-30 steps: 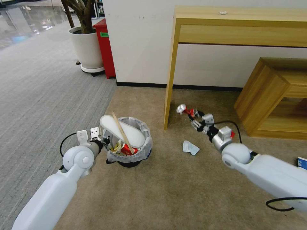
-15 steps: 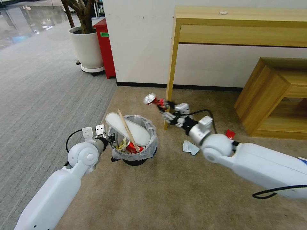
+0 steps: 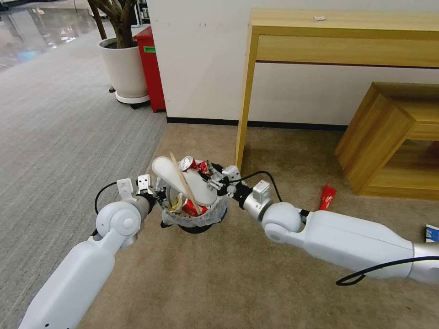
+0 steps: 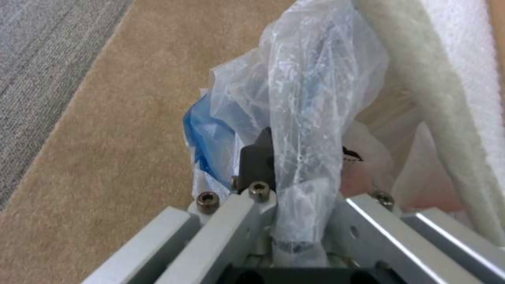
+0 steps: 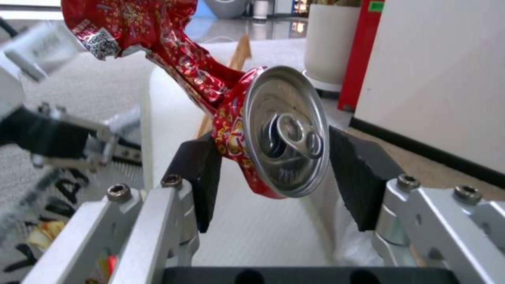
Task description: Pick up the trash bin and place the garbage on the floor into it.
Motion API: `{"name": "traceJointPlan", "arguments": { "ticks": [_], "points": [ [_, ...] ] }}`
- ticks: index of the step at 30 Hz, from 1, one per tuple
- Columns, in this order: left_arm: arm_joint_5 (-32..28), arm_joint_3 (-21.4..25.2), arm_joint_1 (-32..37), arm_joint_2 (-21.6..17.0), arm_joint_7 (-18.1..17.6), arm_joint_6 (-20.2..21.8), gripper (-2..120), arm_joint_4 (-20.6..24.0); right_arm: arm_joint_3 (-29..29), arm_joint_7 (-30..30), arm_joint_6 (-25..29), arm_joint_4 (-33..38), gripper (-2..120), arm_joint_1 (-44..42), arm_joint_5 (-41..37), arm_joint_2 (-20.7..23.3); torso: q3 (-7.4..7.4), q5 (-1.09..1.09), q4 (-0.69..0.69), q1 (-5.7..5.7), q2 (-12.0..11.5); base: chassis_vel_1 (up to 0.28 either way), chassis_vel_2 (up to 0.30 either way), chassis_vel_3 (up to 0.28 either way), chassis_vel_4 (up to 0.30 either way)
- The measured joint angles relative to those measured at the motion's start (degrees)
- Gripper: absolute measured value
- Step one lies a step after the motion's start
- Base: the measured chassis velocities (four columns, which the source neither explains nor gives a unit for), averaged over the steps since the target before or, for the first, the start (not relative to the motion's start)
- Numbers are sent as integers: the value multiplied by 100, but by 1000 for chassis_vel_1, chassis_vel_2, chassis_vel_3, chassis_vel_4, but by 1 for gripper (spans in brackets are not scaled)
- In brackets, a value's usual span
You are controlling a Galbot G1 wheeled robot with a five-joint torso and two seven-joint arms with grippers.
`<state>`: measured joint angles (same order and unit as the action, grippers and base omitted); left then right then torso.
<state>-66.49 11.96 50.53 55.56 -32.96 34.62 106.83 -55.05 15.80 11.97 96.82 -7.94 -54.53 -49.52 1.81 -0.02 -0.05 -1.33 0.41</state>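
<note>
While the left gripper (image 3: 155, 197) clamps the near-left rim of the trash bin (image 3: 195, 214), pinching bag and rim between closed fingers (the left wrist view shows the crinkled liner (image 4: 310, 118) bunched between them, blue edge beside it), the bin sits slightly raised over the beige floor (image 3: 219, 283). Inside it: a white slipper (image 3: 185, 180) lying across the top, long axis running far-left to near-right, a wooden stick (image 3: 185, 183) leaning over it, red and yellow wrappers below. Bin looks close to full.

Just right of that, the right gripper (image 3: 211, 176) hovers over the far-right rim, holding a crushed red can (image 5: 263, 130) side-on between its black pads; the jaws stand partly open, as wide as the can, with the can's crumpled body sticking out to one side. The can sits directly above the slipper, so a release likely lands it on the slipper, and it might roll off the far side.

Farther right on the floor lie a red wrapper (image 3: 327, 197) near the low wooden cabinet (image 3: 388, 137), and a blue-white carton (image 3: 431, 233) at the right edge, both nearer the right arm.
</note>
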Motion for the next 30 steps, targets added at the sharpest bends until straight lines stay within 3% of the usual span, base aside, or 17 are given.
{"name": "traceJointPlan", "arguments": {
  "ticks": [19, 21, 26, 30],
  "points": [
    [-26, 53, 113, -18, -30, 12, 0, 134, -172, 146, -7, -219, 47, -144, 20, -299, 0, 0, 0, 0, 0, 0, 0, 0, 0],
    [-17, 53, 119, 1, -23, 12, 0, 84, -187, 179, -14, -218, 60, -169, 23, -323, 0, 0, 0, 0, 0, 0, 0, 0, 0],
    [4, 53, 90, 6, -13, 12, 0, -50, -190, 204, -24, -188, 71, -190, 25, -325, 0, 0, 0, 0, 0, 0, 0, 0, 0],
    [-13, 54, 11, 28, -3, 11, 0, -213, -187, 211, -35, -114, 92, -187, 21, -284, 0, 1, 0, 0, 0, 0, 0, 0, 0]
  ]
}}
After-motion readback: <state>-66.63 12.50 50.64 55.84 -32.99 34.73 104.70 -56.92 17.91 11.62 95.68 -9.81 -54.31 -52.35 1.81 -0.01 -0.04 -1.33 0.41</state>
